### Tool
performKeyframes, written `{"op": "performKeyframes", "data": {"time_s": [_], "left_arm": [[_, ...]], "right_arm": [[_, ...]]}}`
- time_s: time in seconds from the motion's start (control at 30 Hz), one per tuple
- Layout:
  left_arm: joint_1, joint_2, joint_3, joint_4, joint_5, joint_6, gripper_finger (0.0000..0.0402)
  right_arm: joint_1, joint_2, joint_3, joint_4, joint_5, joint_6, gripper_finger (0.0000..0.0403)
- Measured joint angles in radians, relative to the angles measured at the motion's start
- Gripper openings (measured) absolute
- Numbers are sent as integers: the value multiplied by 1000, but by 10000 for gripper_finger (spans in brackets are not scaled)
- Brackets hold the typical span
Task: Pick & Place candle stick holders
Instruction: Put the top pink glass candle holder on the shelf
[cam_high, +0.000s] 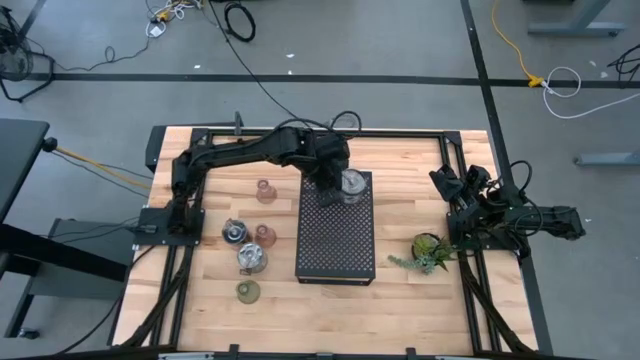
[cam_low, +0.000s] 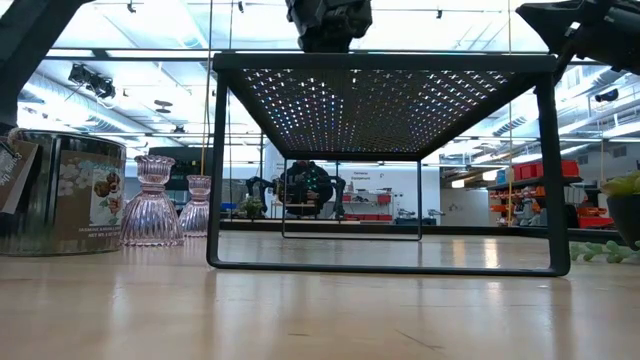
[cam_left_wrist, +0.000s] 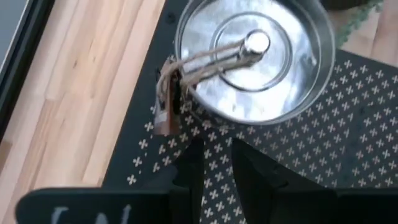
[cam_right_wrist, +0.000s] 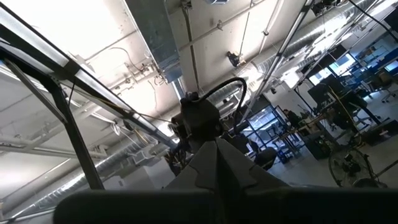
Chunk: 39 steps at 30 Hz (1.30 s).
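High view: my left gripper (cam_high: 330, 190) is over the far end of the black perforated stand (cam_high: 335, 245), just beside a silvery candle stick holder (cam_high: 352, 183) standing on that end. The holder is upright, axis vertical, round mouth up.

Left wrist view: it looks down into the holder (cam_left_wrist: 261, 56). Twine runs from its centre post to a brown tag (cam_left_wrist: 165, 109) hanging over the rim on my side. My left fingers (cam_left_wrist: 186, 180) are slightly apart with the stand's surface showing between them. They grip nothing and stop short of the cup.

On the table left of the stand are five more, all upright: two pinkish holders (cam_high: 265, 190) (cam_high: 264, 235), two silvery holders (cam_high: 233, 231) (cam_high: 251, 258) and an olive holder (cam_high: 247, 291).

My right gripper (cam_right_wrist: 214, 152) is parked at the table's right edge near the potted plant (cam_high: 430, 250), pointing up at the ceiling, fingers together and empty.
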Motion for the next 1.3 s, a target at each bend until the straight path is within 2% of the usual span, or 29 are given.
{"op": "performKeyframes", "data": {"time_s": [0.17, 0.4, 0.57, 0.63, 0.83, 1.0, 1.13, 1.3], "left_arm": [[19, -1, 6, -82, -34, 0, 85], [61, -7, 43, -453, -100, -58, 85], [86, -90, -96, -438, -108, -55, 85], [107, -138, -187, -441, -128, -86, 85], [163, -377, -529, -324, -103, -156, 85], [202, -545, -776, -52, -73, -222, 85], [223, -580, -898, 20, -61, -287, 85], [236, -579, -1018, 115, -59, -291, 85]], "right_arm": [[0, 0, 0, 0, 0, 0, 6], [0, 0, 0, 0, -14, 11, 6], [0, 0, 0, 0, -49, 27, 6], [0, 0, 0, 4, -63, 28, 6], [0, 1, 0, -2, -45, 25, 6], [0, 1, 0, -3, -10, 23, 6], [0, 1, 0, -6, 0, 23, 6], [0, 1, 0, -7, 4, 24, 6]]}}
